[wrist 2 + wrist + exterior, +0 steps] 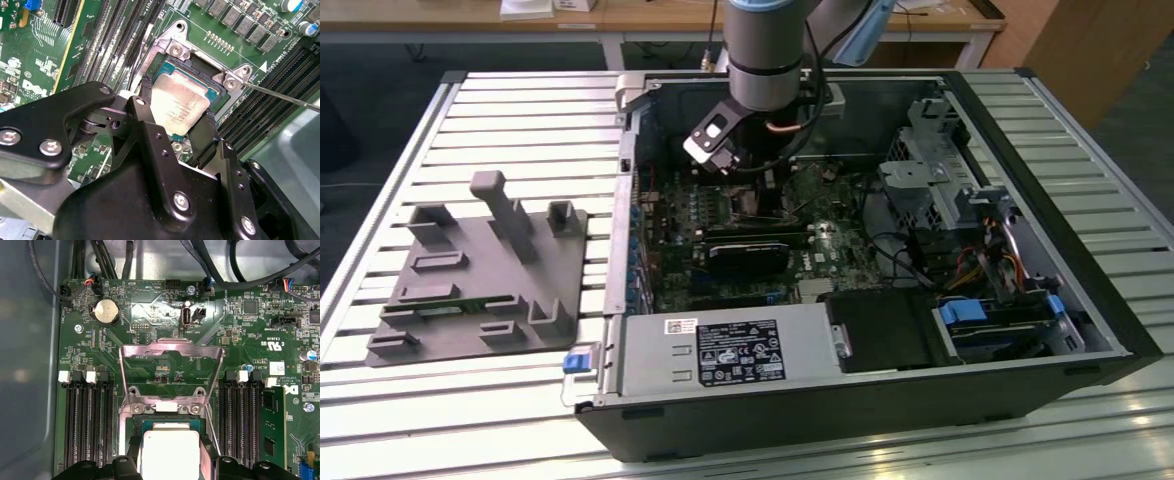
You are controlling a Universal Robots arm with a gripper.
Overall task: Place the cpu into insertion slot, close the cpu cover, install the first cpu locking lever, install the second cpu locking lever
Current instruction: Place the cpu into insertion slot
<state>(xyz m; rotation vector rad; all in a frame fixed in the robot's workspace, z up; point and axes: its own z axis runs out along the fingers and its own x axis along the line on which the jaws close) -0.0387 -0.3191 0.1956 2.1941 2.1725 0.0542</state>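
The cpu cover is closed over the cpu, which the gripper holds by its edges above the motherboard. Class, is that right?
No. The cpu cover is open, swung back clear of the cpu, as the first wrist view shows. The gripper does hold the cpu by its edges above the motherboard.

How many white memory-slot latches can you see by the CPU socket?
4 white latches in the first wrist view: two on one side of the raised cpu cover, two on the other. The slots' other ends are hidden, so there may be more.
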